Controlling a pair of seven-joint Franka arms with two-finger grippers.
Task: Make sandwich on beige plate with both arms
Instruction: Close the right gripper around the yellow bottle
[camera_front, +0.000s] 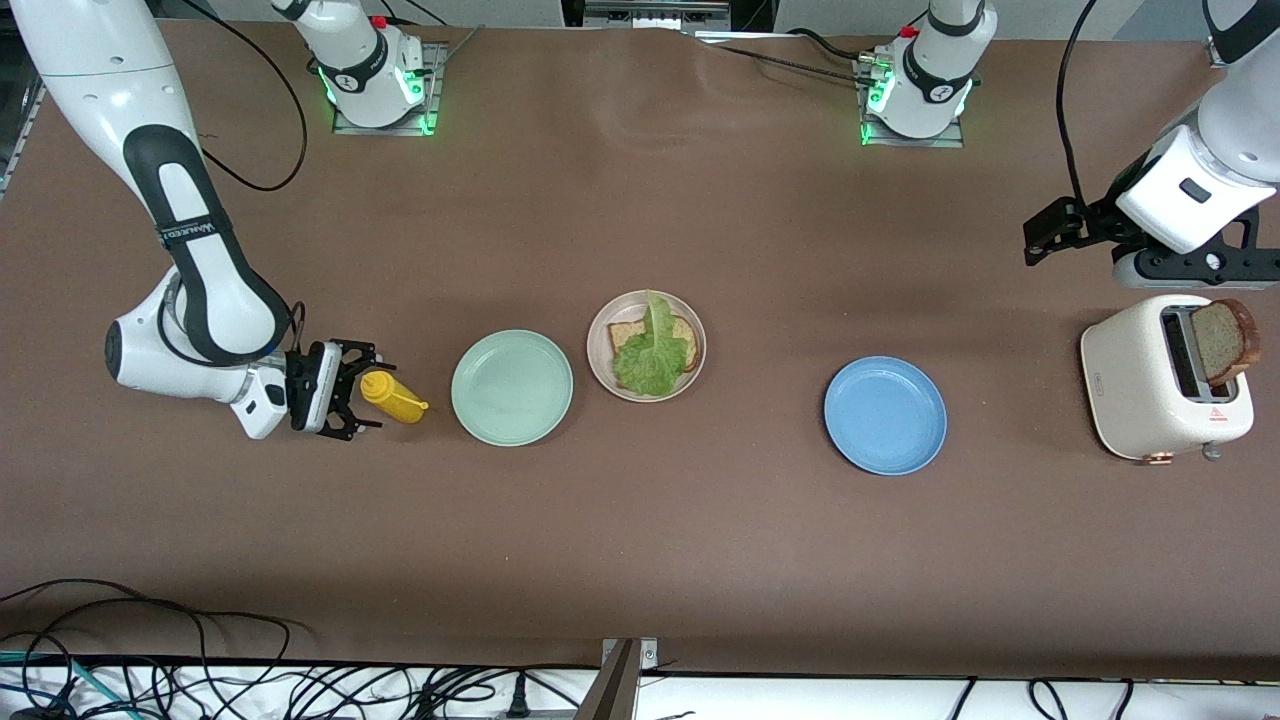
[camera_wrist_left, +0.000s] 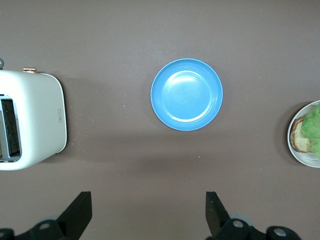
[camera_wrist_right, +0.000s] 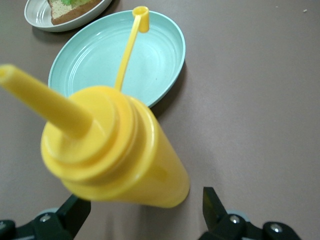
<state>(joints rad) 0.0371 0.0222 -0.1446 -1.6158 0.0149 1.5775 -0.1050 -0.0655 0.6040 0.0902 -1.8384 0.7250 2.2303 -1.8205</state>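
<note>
The beige plate (camera_front: 597, 362) lies mid-table, holding one brown bread slice (camera_front: 624, 335) with a green lettuce leaf (camera_front: 652, 358) on top. A second bread slice (camera_front: 1224, 340) sticks up out of the white toaster (camera_front: 1140, 385) at the left arm's end. My left gripper (camera_front: 1036, 245) hangs open over bare table beside the toaster, its fingers (camera_wrist_left: 80, 212) wide apart with nothing between them. My right gripper (camera_front: 350, 392) is low at the right arm's end, open just short of the yellow squeeze bottle (camera_front: 392, 396), without pressing it (camera_wrist_right: 120, 150).
A mint-green plate (camera_front: 512, 388) lies bare between the bottle and the beige plate. A blue plate (camera_front: 885, 415), also bare, lies between the beige plate and the toaster. Cables run along the table's front edge.
</note>
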